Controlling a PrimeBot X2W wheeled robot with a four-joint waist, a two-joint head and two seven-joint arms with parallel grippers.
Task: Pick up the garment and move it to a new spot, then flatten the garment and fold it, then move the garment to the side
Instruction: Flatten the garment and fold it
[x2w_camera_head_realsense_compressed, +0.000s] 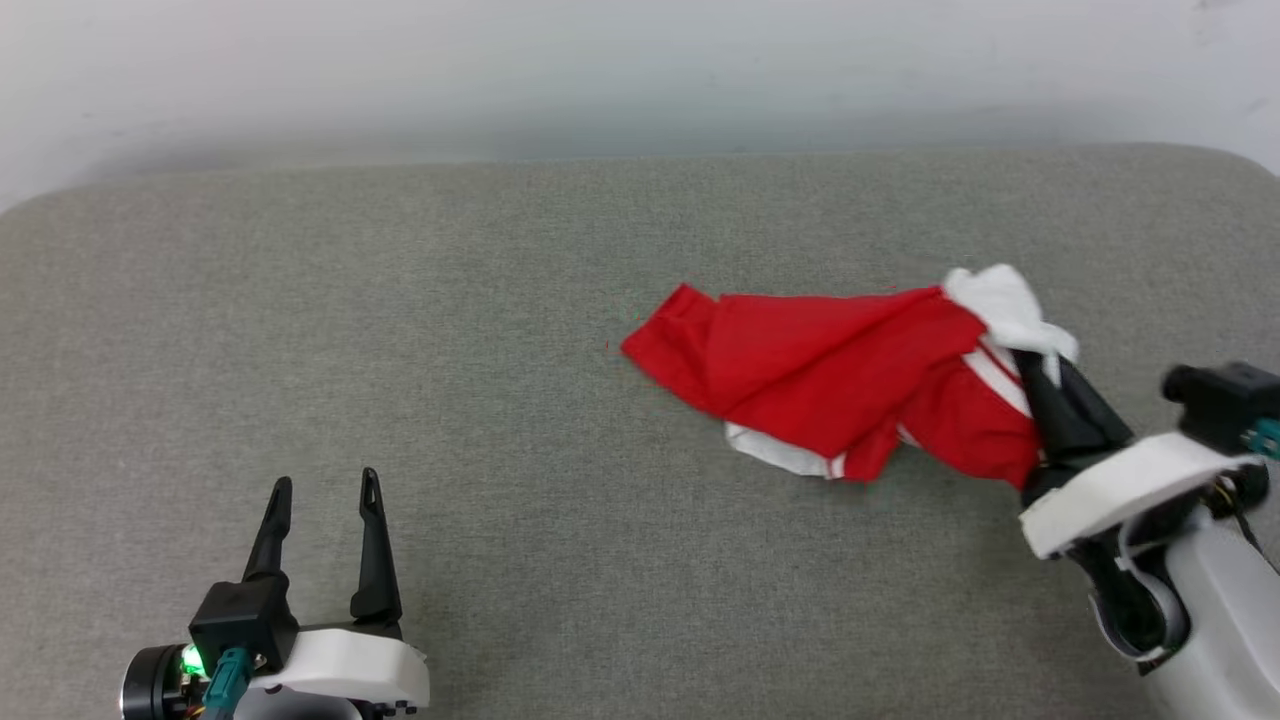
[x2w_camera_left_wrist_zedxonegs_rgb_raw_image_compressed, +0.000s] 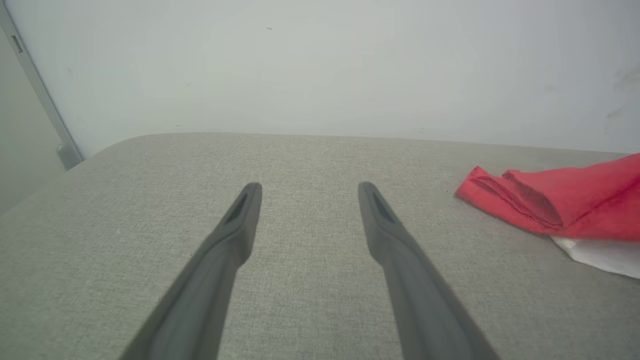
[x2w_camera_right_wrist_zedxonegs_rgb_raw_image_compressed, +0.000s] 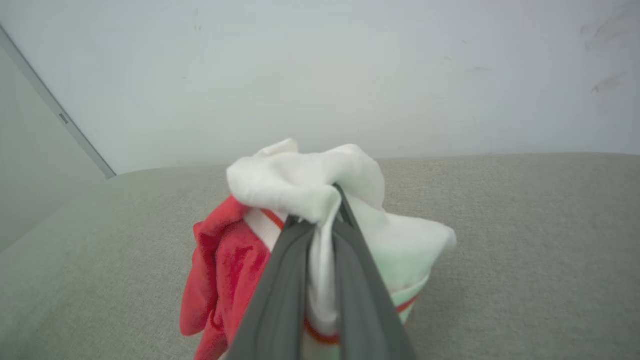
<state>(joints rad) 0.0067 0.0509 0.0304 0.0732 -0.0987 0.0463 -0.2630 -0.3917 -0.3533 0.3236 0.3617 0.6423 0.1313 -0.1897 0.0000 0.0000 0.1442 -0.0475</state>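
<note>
One garment (x2w_camera_head_realsense_compressed: 820, 380), left tool (x2w_camera_head_realsense_compressed: 326, 482), right tool (x2w_camera_head_realsense_compressed: 1040, 365).

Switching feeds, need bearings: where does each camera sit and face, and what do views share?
Head view: on the head, facing forward and down at the grey padded surface; open left gripper, right gripper shut on the jersey T-shirt.
Left wrist view: from that wrist along its spread fingers, toward the wall.
Right wrist view: likewise, along closed fingers pinching the white sleeve.
Head and left wrist views share the T-shirt's red end.
</note>
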